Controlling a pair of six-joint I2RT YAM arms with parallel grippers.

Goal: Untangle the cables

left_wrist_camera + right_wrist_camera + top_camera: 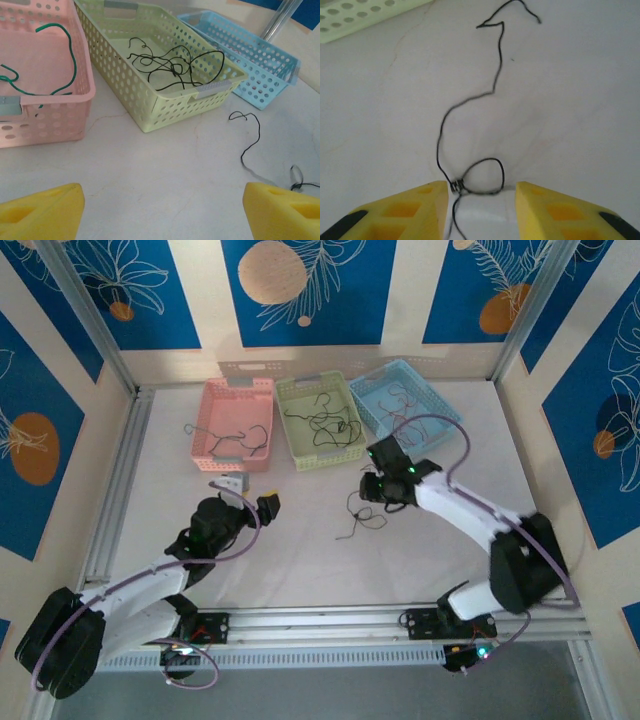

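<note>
A loose black cable (362, 515) lies on the white table in front of the green basket (320, 420). My right gripper (481, 200) is open low over it. The cable's small loop (487, 175) and a tiny wound knot (458, 186) lie between the yellow fingers (410, 210), the knot close to the left one. My left gripper (162, 215) is open over bare table, with the same black cable (250, 137) off to its right. More black cables (172, 65) lie tangled in the green basket, a green one (62, 50) in the pink basket (30, 125), and red ones (405, 405) in the blue basket (432, 375).
The three baskets stand side by side at the back of the table (300, 560). The small grey piece (232, 483) in front of the pink one is my left wrist camera. Aluminium rails (110, 500) frame the table's left and near edges.
</note>
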